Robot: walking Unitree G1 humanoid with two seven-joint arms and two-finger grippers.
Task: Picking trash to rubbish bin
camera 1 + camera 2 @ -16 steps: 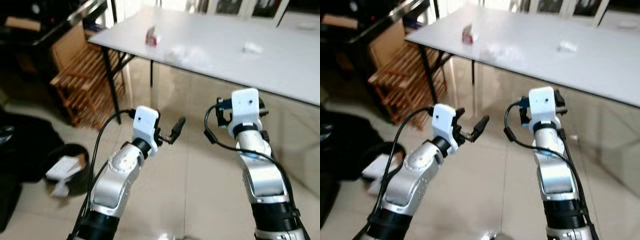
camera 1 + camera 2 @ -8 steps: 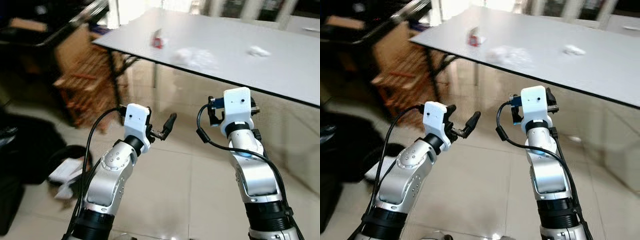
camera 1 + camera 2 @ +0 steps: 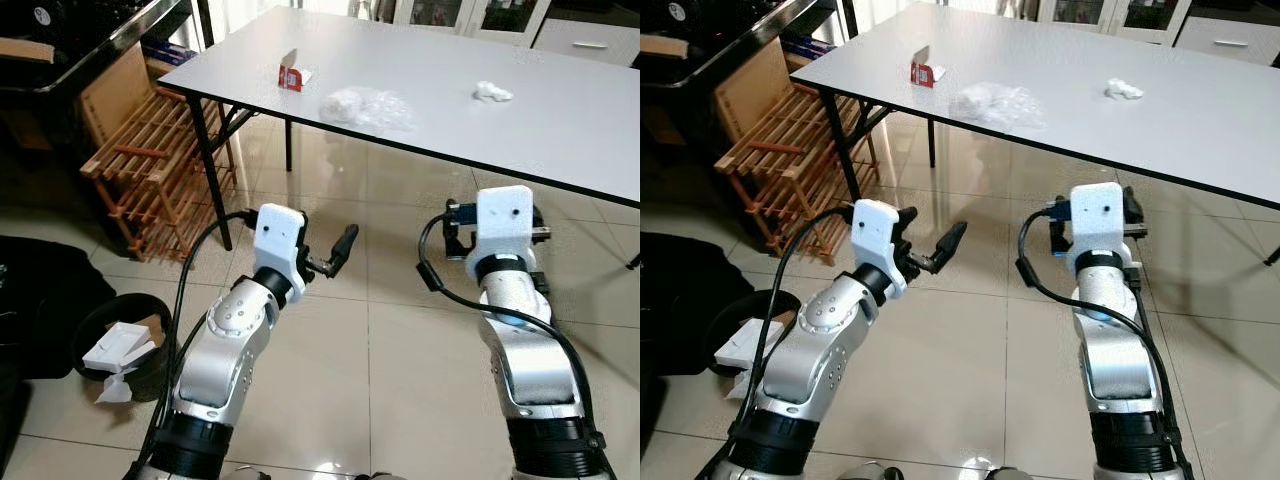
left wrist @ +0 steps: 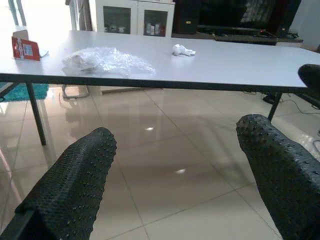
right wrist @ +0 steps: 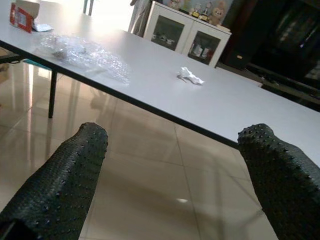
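Note:
On the white table (image 3: 580,110) lie a small red-and-white carton (image 3: 291,76), a crumpled clear plastic wrap (image 3: 368,106) and a crumpled white tissue (image 3: 492,92). A black round bin (image 3: 92,325) with white scraps in it stands on the floor at my left. My left gripper (image 3: 338,252) is raised over the tiled floor, short of the table's near edge, open and holding nothing. In the right wrist view my right gripper (image 5: 172,165) is open too, above table height and aimed toward the wrap (image 5: 82,50) and tissue (image 5: 190,75).
A wooden slatted rack (image 3: 150,160) and a cardboard box (image 3: 112,88) stand left of the table's black leg (image 3: 205,170). A black bag (image 3: 40,290) lies beside the bin. White cabinets (image 4: 132,17) stand beyond the table. Bare tiled floor (image 3: 390,340) lies between me and the table.
The whole picture has shifted and sharpened, so the camera moved; the table top shows more fully. Both arms keep about the same raised pose with open grippers.

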